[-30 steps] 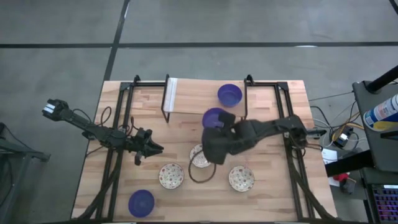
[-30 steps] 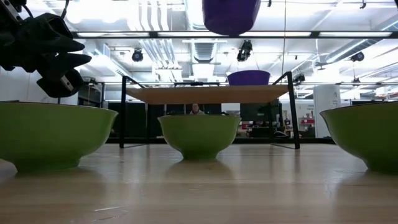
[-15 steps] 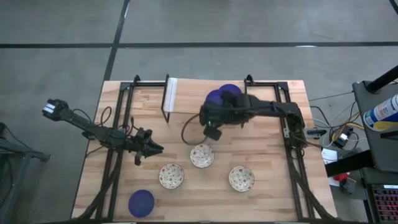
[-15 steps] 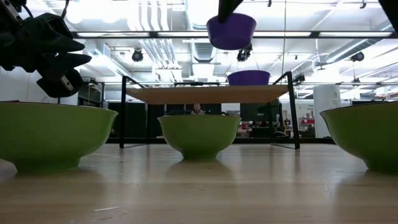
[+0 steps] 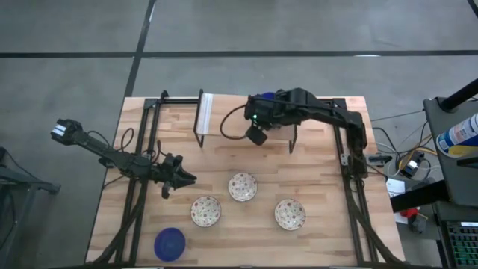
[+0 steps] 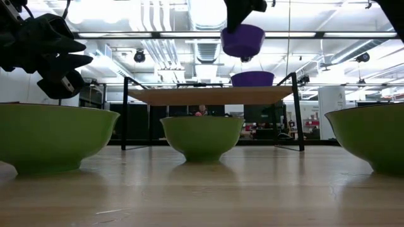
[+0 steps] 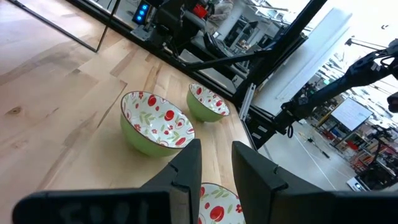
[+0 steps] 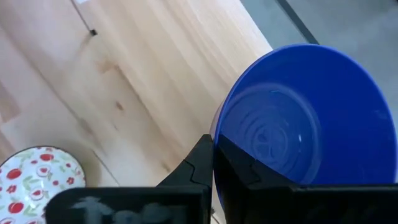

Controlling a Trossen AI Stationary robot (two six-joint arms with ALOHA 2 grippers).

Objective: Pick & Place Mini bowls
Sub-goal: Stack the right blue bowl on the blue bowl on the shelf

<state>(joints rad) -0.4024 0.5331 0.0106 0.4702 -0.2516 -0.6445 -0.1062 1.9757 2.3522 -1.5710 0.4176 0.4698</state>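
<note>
My right gripper (image 5: pixel 266 110) is over the far side of the table, shut on a cobalt blue mini bowl (image 6: pixel 243 40) that hangs in the air above a raised wooden shelf (image 6: pixel 208 96). A second blue bowl (image 6: pixel 252 78) stands on that shelf; in the high view my arm hides it. Three cream bowls with red speckles stand on their bases mid-table (image 5: pixel 243 186), (image 5: pixel 205 211), (image 5: pixel 290 214). A third blue bowl (image 5: pixel 169 243) sits near the near-left corner. My left gripper (image 5: pixel 184 178) waits left of the patterned bowls, its fingers a narrow gap apart, touching nothing. My right gripper pinches the blue bowl's rim (image 8: pixel 216 138), one finger inside the bowl and one outside. The fingers (image 6: pixel 238 12) come at it from above, on one side of the bowl. The bowl is lifted clear, roughly upright, above the shelf and the bowl standing there.
The shelf stands on thin black legs (image 6: pixel 124 113) within a black frame (image 5: pixel 160 101) along the far side. A white strip (image 5: pixel 206 112) stands at its left end. Black rails (image 5: pixel 347 172) run down both table sides. Bare wood lies between the shelf and the patterned bowls.
My right arm has carried the blue bowl from above the middle of the table toward the far edge, until it hangs over the shelf and the other blue bowl there. The gripper has stayed shut on the rim.
</note>
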